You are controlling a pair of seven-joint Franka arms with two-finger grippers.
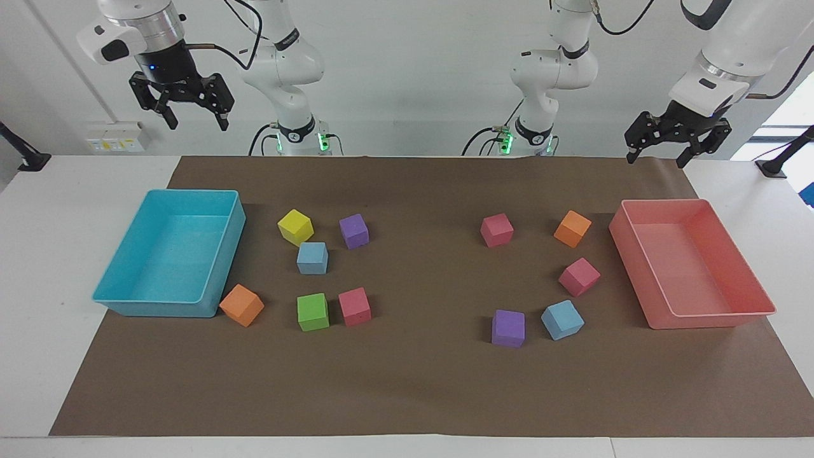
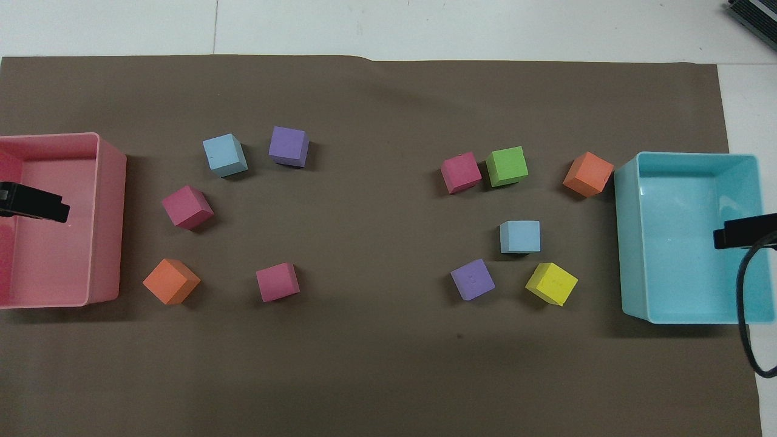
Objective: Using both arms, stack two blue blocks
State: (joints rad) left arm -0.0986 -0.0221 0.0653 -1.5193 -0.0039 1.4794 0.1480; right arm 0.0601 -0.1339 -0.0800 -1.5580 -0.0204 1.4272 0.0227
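Two light blue blocks lie apart on the brown mat. One blue block (image 1: 312,257) (image 2: 520,236) sits toward the right arm's end, among a yellow, a purple and a green cube. The other blue block (image 1: 562,320) (image 2: 224,155) sits toward the left arm's end, beside a purple cube (image 1: 508,328). My right gripper (image 1: 197,121) hangs open and empty, high over the turquoise tray (image 1: 219,254). High over the pink tray (image 1: 636,254), my left gripper (image 1: 656,159) is open and empty too. Both arms wait.
Other cubes are scattered around: yellow (image 1: 295,227), purple (image 1: 354,231), green (image 1: 313,312), pink (image 1: 355,306), and orange (image 1: 241,305) against the turquoise tray. Toward the left arm's end lie two pink cubes (image 1: 496,229) (image 1: 579,277) and an orange one (image 1: 572,228).
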